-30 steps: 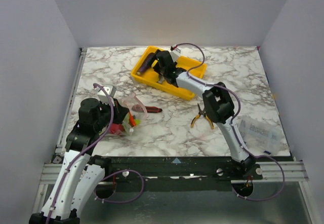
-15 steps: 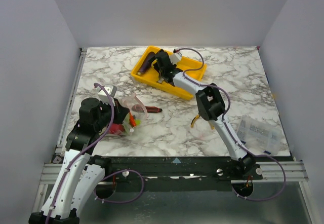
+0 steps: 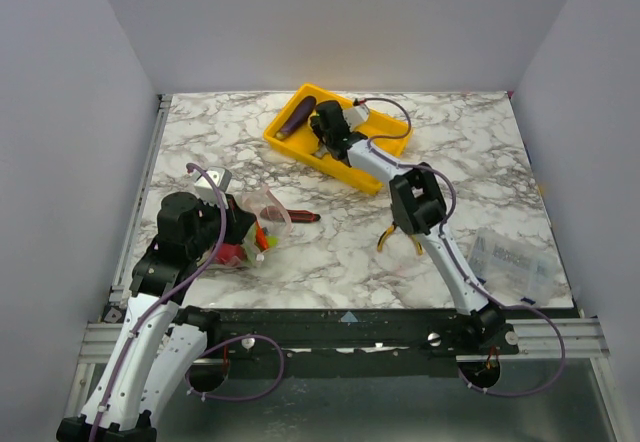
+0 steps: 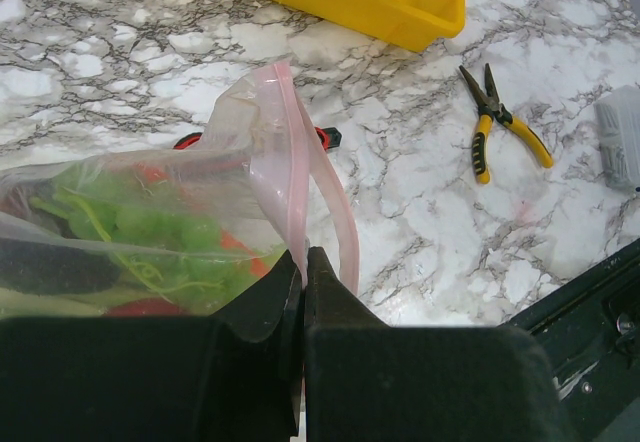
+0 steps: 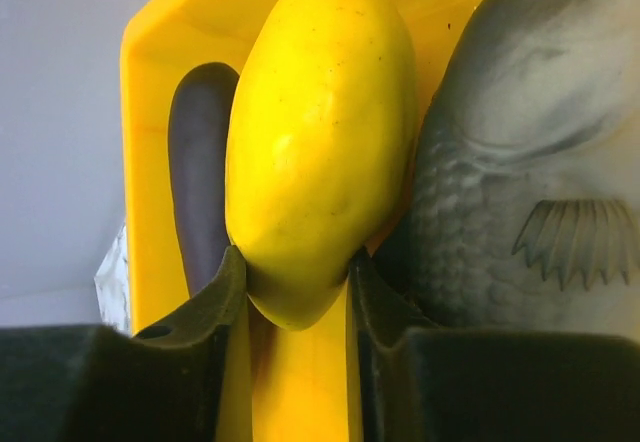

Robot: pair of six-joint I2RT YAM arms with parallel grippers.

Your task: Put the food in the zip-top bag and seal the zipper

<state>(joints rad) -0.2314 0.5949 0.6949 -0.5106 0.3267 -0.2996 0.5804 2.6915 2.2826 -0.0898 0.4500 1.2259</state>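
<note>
Your right pincer (image 5: 297, 284) has just clamped the yellow squash (image 5: 320, 132), grey fish (image 5: 520, 162) just right of it, ready to lift; left pincer (image 4: 304, 264) stays clamped on the zip-top bag (image 4: 232, 127).

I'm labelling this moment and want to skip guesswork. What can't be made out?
- Top view: right gripper covers the squash in the tray.
- Right wrist: fish cut off by the frame edge.
- Left wrist: food inside the bag blurred by crinkled plastic.
</note>
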